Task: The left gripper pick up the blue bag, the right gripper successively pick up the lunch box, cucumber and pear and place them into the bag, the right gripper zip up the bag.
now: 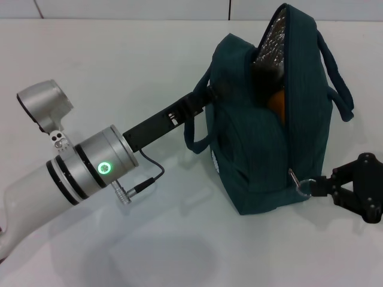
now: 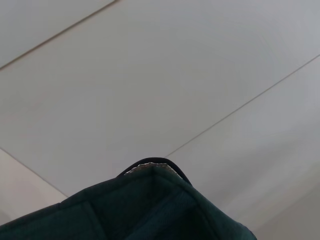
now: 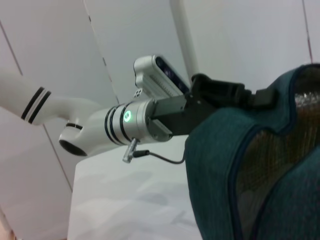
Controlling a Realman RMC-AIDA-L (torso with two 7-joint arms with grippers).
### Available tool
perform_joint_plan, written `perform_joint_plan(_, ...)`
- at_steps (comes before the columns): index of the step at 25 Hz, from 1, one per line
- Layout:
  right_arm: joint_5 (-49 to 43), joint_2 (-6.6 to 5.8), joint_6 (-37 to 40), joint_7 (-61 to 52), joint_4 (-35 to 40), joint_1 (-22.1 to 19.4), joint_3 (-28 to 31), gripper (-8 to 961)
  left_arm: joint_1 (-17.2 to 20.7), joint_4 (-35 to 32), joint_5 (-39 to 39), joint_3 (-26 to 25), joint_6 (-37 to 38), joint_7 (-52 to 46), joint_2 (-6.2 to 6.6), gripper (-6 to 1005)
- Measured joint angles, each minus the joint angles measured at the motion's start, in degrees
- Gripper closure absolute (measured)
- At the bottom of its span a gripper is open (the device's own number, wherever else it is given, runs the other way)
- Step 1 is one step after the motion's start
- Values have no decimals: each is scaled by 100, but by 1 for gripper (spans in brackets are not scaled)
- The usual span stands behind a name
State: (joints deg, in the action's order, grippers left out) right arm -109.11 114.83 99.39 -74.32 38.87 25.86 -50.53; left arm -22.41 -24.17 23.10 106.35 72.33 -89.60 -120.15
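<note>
The blue bag (image 1: pixel 263 149) stands on the white table, its top seam gaping toward the far end. Silver lining (image 1: pixel 275 36) and an orange rounded thing (image 1: pixel 276 104) show in the gap. I cannot tell whether that is the pear. The lunch box and cucumber are hidden. My left gripper (image 1: pixel 208 95) is clamped on the bag's left upper edge by the handle; the right wrist view shows this left gripper (image 3: pixel 235 95) on the bag (image 3: pixel 235 165). My right gripper (image 1: pixel 323 186) is at the bag's near right corner, shut on the zipper pull (image 1: pixel 304 184). The left wrist view shows only the bag's rim (image 2: pixel 150 210).
The bag's right handle loop (image 1: pixel 341 89) hangs off the far right side. A cable (image 1: pixel 149 179) dangles under my left wrist. White tabletop (image 1: pixel 119 72) lies to the left of and in front of the bag.
</note>
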Motion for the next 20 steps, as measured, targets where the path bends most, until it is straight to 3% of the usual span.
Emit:
perform_joint_plan(9,532,-40,147,49,107,-199,231,947,0,1,0,0,-3,4,10,955)
perform_joint_plan(20,848,45,217,239,48,-36,168,947,39,0,11,28,1,129,9,956)
